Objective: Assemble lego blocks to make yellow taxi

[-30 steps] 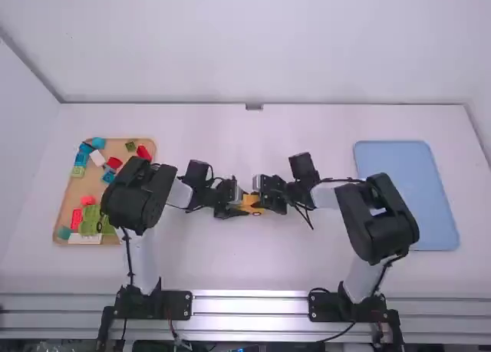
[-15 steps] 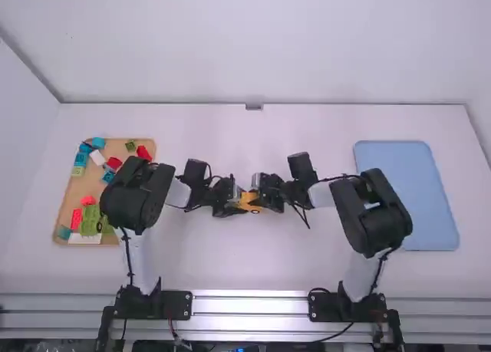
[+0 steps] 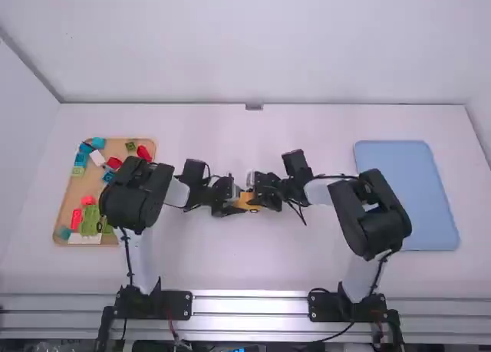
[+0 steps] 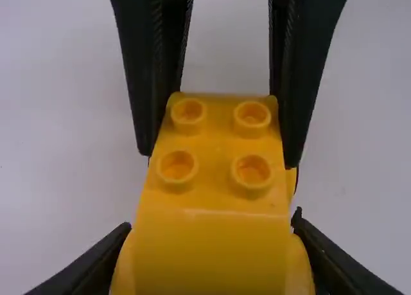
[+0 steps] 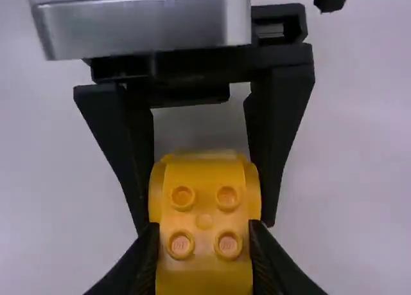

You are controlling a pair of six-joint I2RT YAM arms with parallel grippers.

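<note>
A plain white wall (image 3: 245, 37) stands behind my white table (image 3: 230, 260), and metal rails (image 3: 249, 304) run along the near edge. On the table's left lies a wooden tray (image 3: 73, 195) with red blocks (image 3: 143, 152), blue blocks (image 3: 98, 143), green blocks (image 3: 90, 214) and a white block (image 3: 97, 158); my left arm partly covers it. A blue tray (image 3: 414, 191) lies on the right, beyond the bend of my right arm. The high view gives me that layout, with the yellow taxi (image 3: 248, 201) as a small patch between my two grippers, near the table's middle. I have it clamped from both ends: my left gripper (image 3: 239, 202) pinches one end, my right gripper (image 3: 258, 193) the other. Up close, the left wrist view shows a smooth, rounded top in my left gripper (image 4: 212, 227), with four studs beyond it, towards the other fingers. The right wrist view shows four studs too, close to my right gripper (image 5: 204, 234), and bulging sides where the left fingers press.
</note>
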